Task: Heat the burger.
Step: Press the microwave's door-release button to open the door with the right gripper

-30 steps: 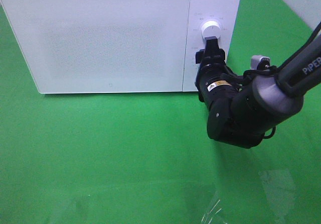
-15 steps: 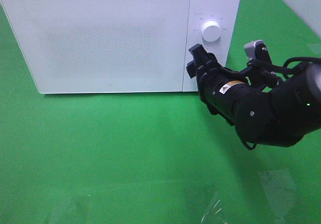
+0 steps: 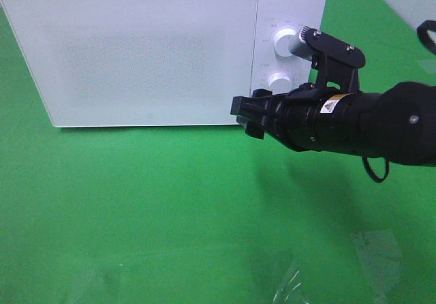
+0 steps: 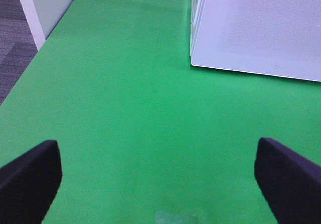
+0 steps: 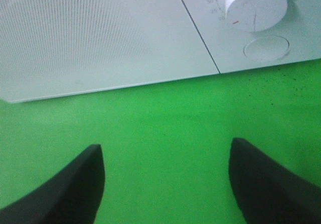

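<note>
Burger shows in none of our views, so we cannot tell where it is; the white microwave point(image 3: 136, 52) is shut and its frosted door hides the inside. Right gripper point(image 3: 244, 116) hangs by the microwave's lower right front corner over the green cloth point(image 3: 136, 208), jaws spread and empty, its wrist mount crowding the upper dial point(image 3: 285, 39). Left gripper point(image 4: 159, 179), fingertips cut off, is spread wide off the microwave's left front corner.

Green table cover point(image 3: 136, 208), grey carpet floor point(image 4: 12, 43), white panel point(image 4: 47, 3) at table edge
</note>
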